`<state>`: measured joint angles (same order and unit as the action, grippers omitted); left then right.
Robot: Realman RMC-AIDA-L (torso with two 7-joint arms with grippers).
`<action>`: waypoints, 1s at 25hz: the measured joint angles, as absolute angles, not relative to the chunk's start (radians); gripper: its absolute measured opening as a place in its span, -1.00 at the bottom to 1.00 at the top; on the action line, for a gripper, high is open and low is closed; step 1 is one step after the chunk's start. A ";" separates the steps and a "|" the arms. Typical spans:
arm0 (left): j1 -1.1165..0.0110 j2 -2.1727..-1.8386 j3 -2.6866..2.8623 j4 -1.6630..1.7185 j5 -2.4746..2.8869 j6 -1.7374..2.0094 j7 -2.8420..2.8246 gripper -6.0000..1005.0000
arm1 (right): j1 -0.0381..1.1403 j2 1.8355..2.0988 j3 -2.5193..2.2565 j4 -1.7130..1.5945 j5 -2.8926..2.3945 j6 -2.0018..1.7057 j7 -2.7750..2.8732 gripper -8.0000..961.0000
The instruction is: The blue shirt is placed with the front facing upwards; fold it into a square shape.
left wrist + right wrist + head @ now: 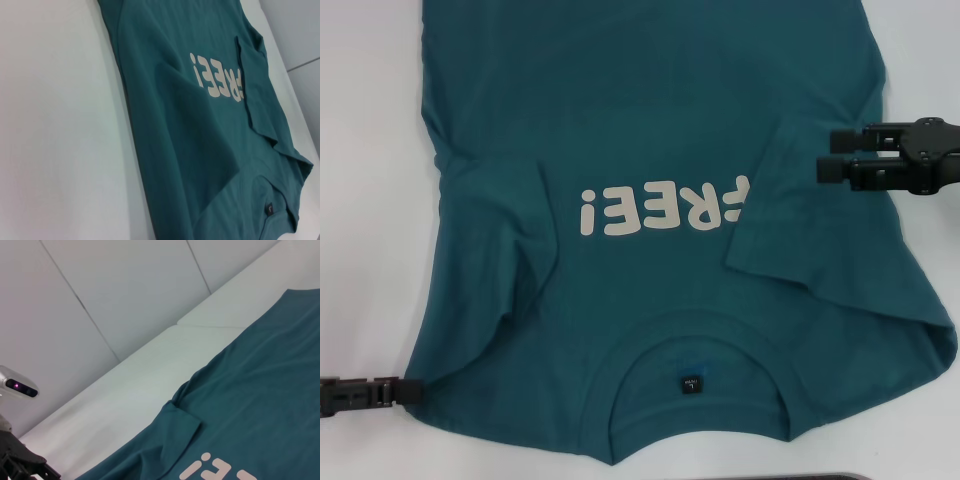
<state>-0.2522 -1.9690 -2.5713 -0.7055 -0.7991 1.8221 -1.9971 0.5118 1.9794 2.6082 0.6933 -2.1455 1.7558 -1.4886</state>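
The blue shirt (660, 130) lies face up across the frame's centre with both sleeves folded inward and the body not yet squared, while the left gripper (415, 390) is open at its lower-left edge and the right gripper (823, 153), fingers slightly parted, hovers at right.

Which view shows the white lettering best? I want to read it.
The head view: the white lettering lies almost whole on the blue shirt, one end under a folded sleeve. The left wrist view shows it slanted; the right wrist view only a corner.
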 joint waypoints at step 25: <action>-0.352 -2.006 -2.567 -0.711 -0.732 1.840 -2.011 0.56 | 0.512 1.977 2.614 0.693 -2.144 1.755 -1.486 0.52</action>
<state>-0.3519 -2.0062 -2.5672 -0.7113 -0.7318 1.8402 -2.0114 0.5124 1.9769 2.6136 0.6934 -2.1444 1.7554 -1.4863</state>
